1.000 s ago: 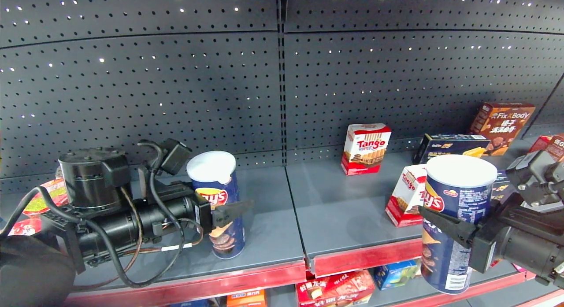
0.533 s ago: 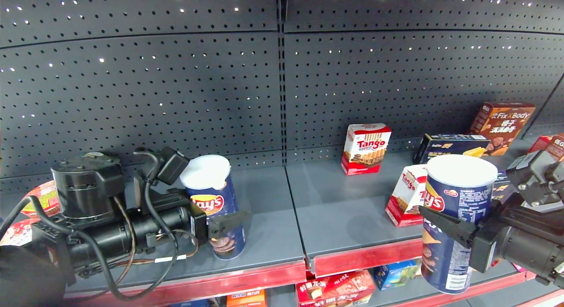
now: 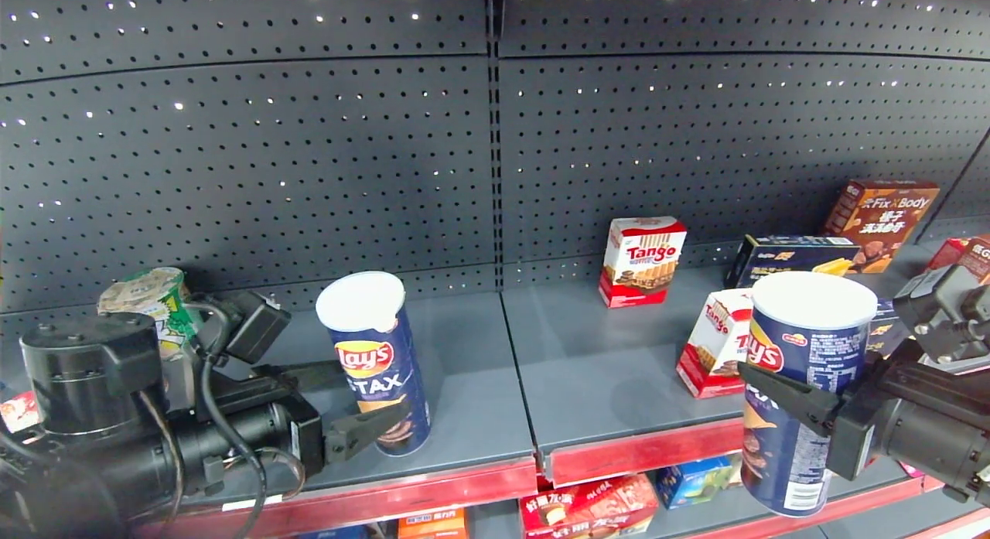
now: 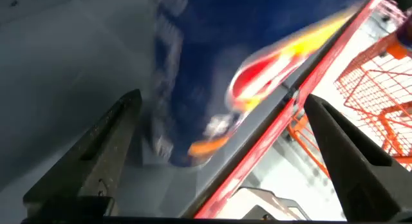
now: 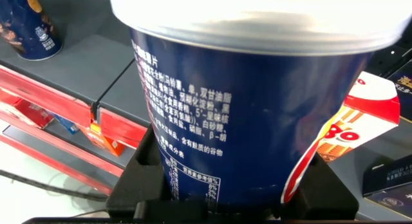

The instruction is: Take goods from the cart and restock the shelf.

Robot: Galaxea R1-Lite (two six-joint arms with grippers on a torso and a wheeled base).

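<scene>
Head camera faces the shelf (image 3: 603, 369); both wrist cameras view it closely.

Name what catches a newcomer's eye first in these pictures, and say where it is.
A tall blue chip can stands upright on the grey shelf, the left tool open near its base. A second blue can is clamped in the right tool, at the shelf's front edge on the right.

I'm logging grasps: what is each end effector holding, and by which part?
The right end effector grips a chip can around its mid-body. The left end effector is open, holding nothing; a second can stands between its fingers.
</scene>
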